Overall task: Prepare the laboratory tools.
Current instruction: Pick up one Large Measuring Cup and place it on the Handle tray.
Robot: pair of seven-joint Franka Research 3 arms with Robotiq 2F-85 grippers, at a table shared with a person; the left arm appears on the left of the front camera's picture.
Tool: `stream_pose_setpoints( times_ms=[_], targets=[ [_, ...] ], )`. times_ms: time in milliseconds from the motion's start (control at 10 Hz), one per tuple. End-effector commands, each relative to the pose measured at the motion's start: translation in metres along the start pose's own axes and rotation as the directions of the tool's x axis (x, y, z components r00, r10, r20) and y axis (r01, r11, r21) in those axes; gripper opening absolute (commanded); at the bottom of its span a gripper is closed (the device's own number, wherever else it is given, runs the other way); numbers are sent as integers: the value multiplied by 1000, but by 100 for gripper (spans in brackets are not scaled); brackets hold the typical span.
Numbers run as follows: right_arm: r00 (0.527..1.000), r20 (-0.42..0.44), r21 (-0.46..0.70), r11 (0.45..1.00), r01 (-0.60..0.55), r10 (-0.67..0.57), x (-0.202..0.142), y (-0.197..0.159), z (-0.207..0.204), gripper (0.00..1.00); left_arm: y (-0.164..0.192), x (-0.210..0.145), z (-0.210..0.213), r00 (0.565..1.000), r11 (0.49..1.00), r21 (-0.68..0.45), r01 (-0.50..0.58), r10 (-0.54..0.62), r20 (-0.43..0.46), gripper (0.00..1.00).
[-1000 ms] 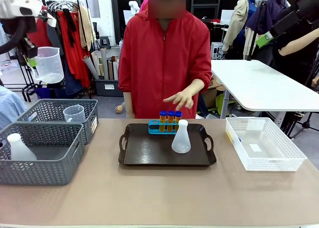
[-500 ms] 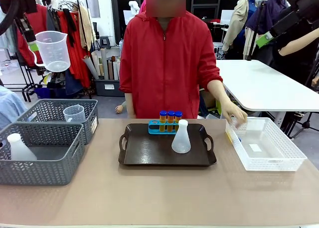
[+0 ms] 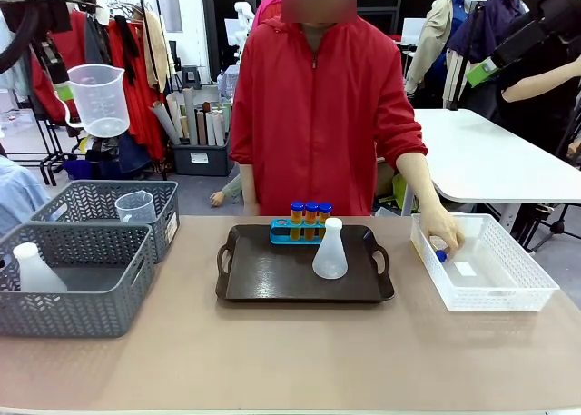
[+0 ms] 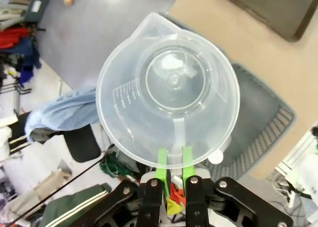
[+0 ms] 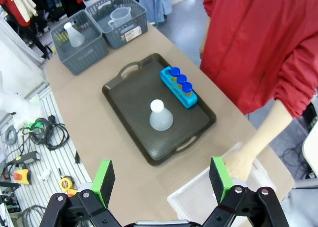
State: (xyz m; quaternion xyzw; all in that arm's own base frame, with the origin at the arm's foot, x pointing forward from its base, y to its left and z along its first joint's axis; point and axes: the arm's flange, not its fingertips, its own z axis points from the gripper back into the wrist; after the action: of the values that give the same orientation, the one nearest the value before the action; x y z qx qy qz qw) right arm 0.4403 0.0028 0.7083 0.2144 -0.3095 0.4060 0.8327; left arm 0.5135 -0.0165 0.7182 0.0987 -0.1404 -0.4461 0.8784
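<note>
High at the far left, my left gripper (image 3: 63, 94) is shut on the handle of a clear measuring beaker (image 3: 98, 100). In the left wrist view the green pads (image 4: 161, 163) pinch that handle, and the beaker (image 4: 169, 88) is seen from above. On the dark tray (image 3: 272, 274) stand a blue rack (image 3: 305, 230) with three orange blue-capped tubes and a white conical flask (image 3: 329, 250). My right gripper (image 5: 161, 180) hangs open high over the table, to the right of the tray (image 5: 134, 103), rack (image 5: 179, 90) and flask (image 5: 160, 116). The person's hand (image 3: 445, 236) is inside the white mesh bin (image 3: 486, 292) by a blue-capped tube (image 3: 440, 255).
Two grey woven baskets stand at the left: the far basket (image 3: 163, 197) holds another beaker (image 3: 136, 206), the near basket (image 3: 91, 320) another flask (image 3: 34, 270). The person in a red jacket (image 3: 318, 115) stands behind the tray. Bare tabletop lies in front of the tray.
My left gripper has lifted the beaker slightly up and to the right. The person's hand left the rack and reached into the white mesh bin.
</note>
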Motion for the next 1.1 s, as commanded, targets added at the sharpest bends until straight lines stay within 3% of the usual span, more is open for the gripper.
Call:
stream_pose_setpoints(
  times_ms=[0, 300, 800, 1000],
  targets=[
    [1000, 12, 7, 1000, -7, 7, 2, 1, 0, 100, -11, 23, -17, 996, 995, -31, 93, -92, 6, 0],
    [1000, 12, 7, 1000, -7, 7, 2, 1, 0, 100, -37, 68, -34, 971, 970, -46, 239, -238, 28, 0],
    [1000, 12, 7, 1000, -7, 7, 2, 1, 0, 100, -76, 146, -79, 914, 904, -147, 401, -384, 132, 0],
    [1000, 12, 7, 1000, -7, 7, 2, 1, 0, 100, -93, 173, -104, 888, 870, -179, 459, -446, 110, 0]
  ],
)
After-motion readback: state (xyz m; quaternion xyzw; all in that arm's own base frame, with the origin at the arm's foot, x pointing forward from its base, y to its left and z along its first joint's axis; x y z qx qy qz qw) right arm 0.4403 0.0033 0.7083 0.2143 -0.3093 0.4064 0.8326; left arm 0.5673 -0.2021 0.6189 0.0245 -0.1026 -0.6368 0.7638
